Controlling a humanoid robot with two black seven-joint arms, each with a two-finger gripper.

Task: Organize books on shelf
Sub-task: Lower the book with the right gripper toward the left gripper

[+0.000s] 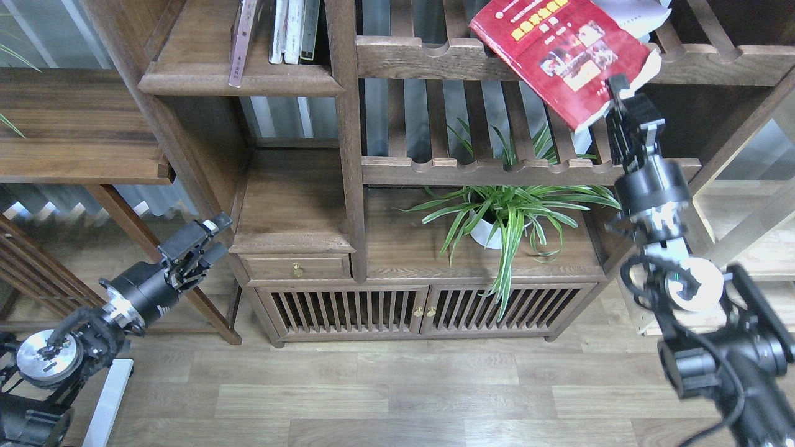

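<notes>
In the head view, the right gripper (615, 102) is clamped on the lower corner of the bright red paperback with yellow title and photos (562, 53), which hangs tilted in front of the slatted upper shelf with a scalloped front rail (422, 57), so the step in hand looks like carrying this book off that rack. The next move likely calls for lowering it to the cabinet top where the spider plant stands. The left gripper (200, 239) hangs low by the cabinet, jaws apart and empty; the cover's writing is too small to read.

A potted spider plant (506, 208) stands above slatted cabinet doors (413, 310).
</notes>
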